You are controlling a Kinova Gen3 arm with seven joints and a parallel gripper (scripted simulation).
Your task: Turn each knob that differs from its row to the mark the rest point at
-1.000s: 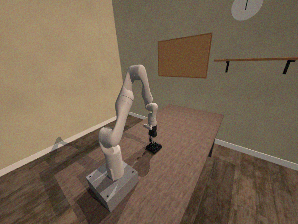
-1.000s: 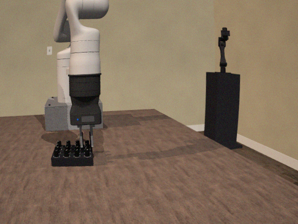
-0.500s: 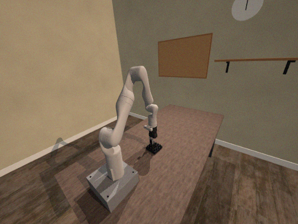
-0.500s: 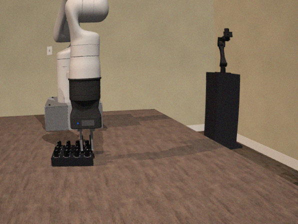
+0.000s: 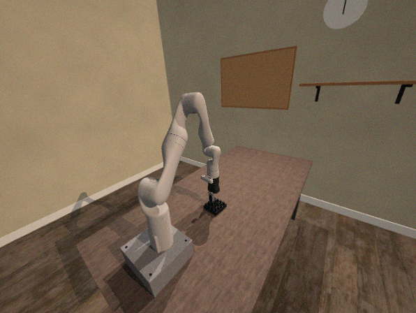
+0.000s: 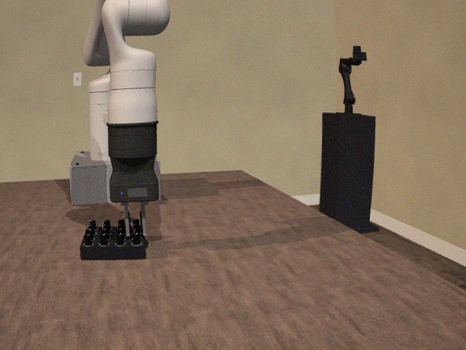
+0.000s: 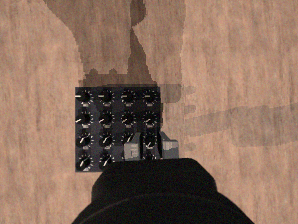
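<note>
Knob box [image 7: 118, 129] stands on the table [image 6: 274, 293], directly below the gripper [image 7: 149, 149]. Its fingers straddle one knob [image 7: 149, 145] in the right-hand column of the wrist view, second row from the camera, narrowly set. Whether they actually pinch it cannot be told. Any turn runs about that knob's upright axis.

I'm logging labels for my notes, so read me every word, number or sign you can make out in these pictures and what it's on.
None can be read.
Knob box: pale smudges sit by the knobs where names would be, too small and blurred to read in the wrist view.
Wall clock: plain face, no numerals visible.
Cork board: blank.
Gripper body: a blue dot and a grey panel, no lettering.
</note>
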